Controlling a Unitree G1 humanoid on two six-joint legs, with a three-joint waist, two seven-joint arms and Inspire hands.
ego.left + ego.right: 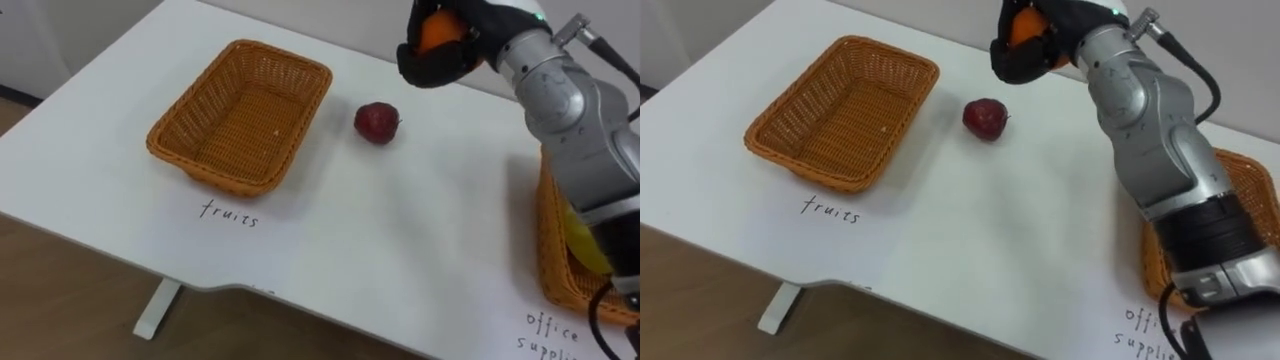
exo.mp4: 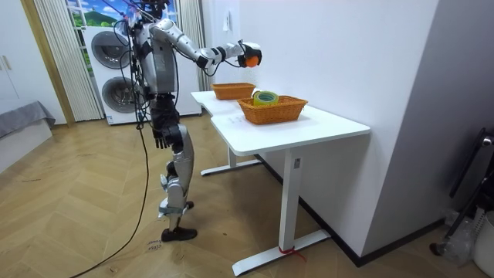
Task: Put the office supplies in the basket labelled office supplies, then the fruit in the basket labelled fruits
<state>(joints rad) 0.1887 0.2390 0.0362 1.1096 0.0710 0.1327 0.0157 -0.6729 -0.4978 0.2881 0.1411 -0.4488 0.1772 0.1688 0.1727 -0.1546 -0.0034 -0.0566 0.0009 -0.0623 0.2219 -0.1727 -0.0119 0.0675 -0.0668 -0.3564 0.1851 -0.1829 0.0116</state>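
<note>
over the far edge of the smooth white table (image 1: 330, 250), our right hand (image 1: 447, 64), black and padded on a grey metal arm, is curled tight round a round, glossy orange fruit (image 1: 438, 32) and holds it in the air, clear of the tabletop. the fruit's upper side shows between the fingers, and a little of it below the hand.

below it and towards our left lies a small dark red apple (image 1: 377, 122), matte, slightly dimpled at the stem, resting on the bare table. just beside the apple, further left, sits a rectangular basket of tan woven wicker (image 1: 240, 125) with a rolled rim and sloping sides, holding nothing; a handwritten word is on the table in front of it.

at our right edge a second wicker basket (image 1: 553, 265) is partly hidden behind the arm, and something yellow (image 1: 585, 248) lies in it. in the room view it holds a yellow-green roll of tape (image 2: 266, 98).

we stand at the long side of the table on a herringbone wood floor (image 2: 93, 224), two stacked washing machines (image 2: 110, 66) behind us, our left hand (image 2: 160, 137) hanging by the hip.
</note>
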